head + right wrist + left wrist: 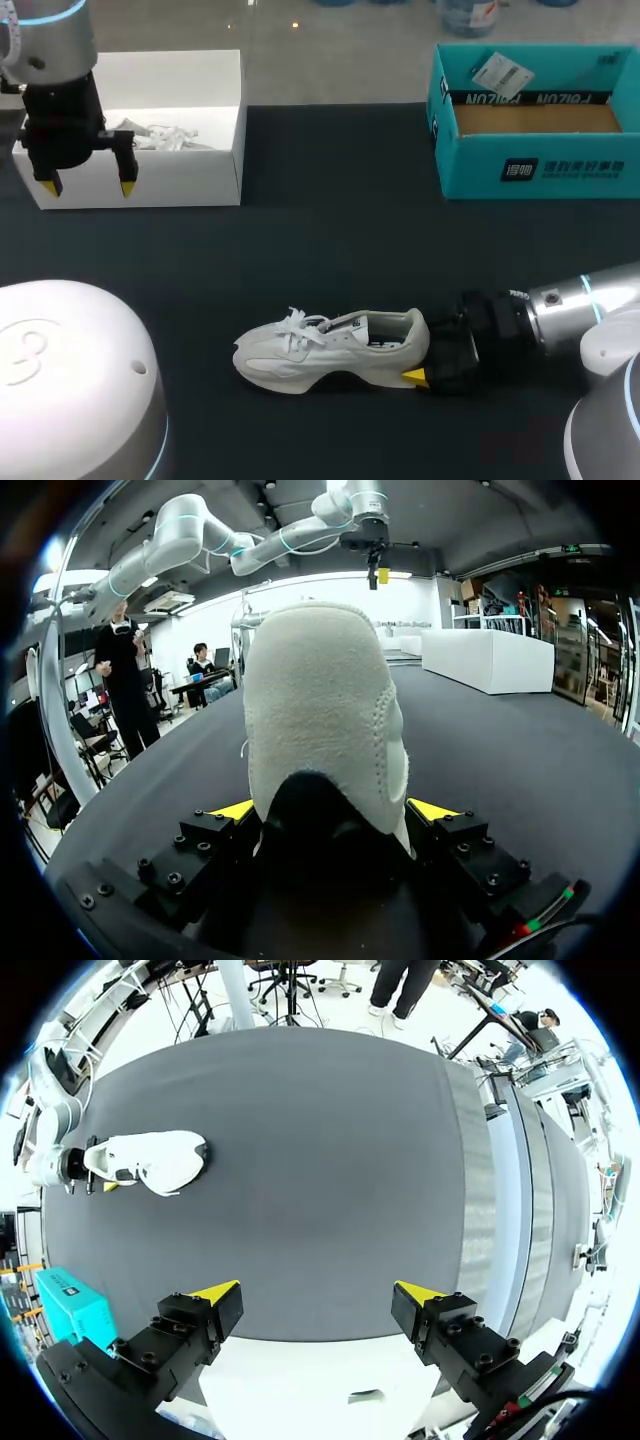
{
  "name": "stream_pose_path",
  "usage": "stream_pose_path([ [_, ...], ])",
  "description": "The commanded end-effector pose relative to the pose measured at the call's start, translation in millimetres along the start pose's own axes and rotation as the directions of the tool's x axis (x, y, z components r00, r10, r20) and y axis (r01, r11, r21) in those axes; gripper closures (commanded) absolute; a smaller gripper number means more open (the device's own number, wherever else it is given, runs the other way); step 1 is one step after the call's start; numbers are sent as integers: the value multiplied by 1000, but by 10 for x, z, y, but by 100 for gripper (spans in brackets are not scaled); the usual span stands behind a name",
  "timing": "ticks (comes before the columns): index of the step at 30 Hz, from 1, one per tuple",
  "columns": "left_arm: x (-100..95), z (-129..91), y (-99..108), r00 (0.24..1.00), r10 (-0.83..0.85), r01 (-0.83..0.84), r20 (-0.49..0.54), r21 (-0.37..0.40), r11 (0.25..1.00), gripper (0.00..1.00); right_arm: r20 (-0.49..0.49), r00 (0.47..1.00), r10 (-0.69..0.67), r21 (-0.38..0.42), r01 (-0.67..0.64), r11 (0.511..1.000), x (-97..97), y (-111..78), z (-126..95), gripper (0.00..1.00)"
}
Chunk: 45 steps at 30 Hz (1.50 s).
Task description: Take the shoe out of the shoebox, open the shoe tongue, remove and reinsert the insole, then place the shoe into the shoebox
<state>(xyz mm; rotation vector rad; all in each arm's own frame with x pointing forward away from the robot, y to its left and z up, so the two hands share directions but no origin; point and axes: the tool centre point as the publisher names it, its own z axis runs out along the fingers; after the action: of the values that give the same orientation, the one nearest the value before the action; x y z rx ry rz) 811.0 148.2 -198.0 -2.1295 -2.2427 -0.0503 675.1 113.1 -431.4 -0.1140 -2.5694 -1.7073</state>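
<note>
A white shoe (330,350) stands upright on the dark table near the front, toe pointing left, laces loose. My right gripper (425,365) comes in from the right, and its two yellow-tipped fingers press the heel (320,710) from both sides, so my right gripper (335,810) is shut on the shoe. The open white shoebox (200,170) sits at the back left with crumpled paper inside. My left gripper (85,185) hangs open over the table in front of that box, holding nothing. From my left gripper (318,1295) the shoe (150,1160) lies far across the table.
A teal box (530,150) with a brown cardboard floor and a loose tag stands at the back right. The dark table lies directly under the left fingers. Dark table (330,230) stretches between the boxes and the shoe.
</note>
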Motion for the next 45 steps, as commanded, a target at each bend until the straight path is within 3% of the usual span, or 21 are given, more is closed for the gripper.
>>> stream_pose_path([
  [1,14,10,-49,1000,0,0,2,-63,998,0,2,1000,0,3,0,1000,24,-15,16,100],
  [9,14,10,-49,1000,0,0,2,-63,998,0,2,1000,0,3,0,1000,24,-15,16,100],
  [13,-30,27,197,960,-280,281,-27,52,958,0,2,1000,0,3,0,1000,24,-15,16,100],
  [15,-74,70,202,895,-445,446,-36,81,891,0,2,1000,0,3,0,1000,24,-15,16,100],
  [18,-123,109,124,797,-604,597,-28,195,778,0,2,1000,0,3,0,1000,24,-15,16,100],
  [20,-214,139,-34,761,-649,643,-19,158,749,0,2,1000,0,3,0,1000,24,-15,16,100],
  [27,-623,191,-582,689,-725,717,0,144,682,0,2,1000,0,3,0,1000,24,-15,16,100],
  [35,-1068,128,-1178,590,-803,807,84,-19,591,0,2,1000,0,3,0,1000,24,-15,16,100],
  [45,-1068,128,-1178,590,-803,807,84,-19,591,0,2,1000,0,3,0,1000,24,-15,16,100],
])
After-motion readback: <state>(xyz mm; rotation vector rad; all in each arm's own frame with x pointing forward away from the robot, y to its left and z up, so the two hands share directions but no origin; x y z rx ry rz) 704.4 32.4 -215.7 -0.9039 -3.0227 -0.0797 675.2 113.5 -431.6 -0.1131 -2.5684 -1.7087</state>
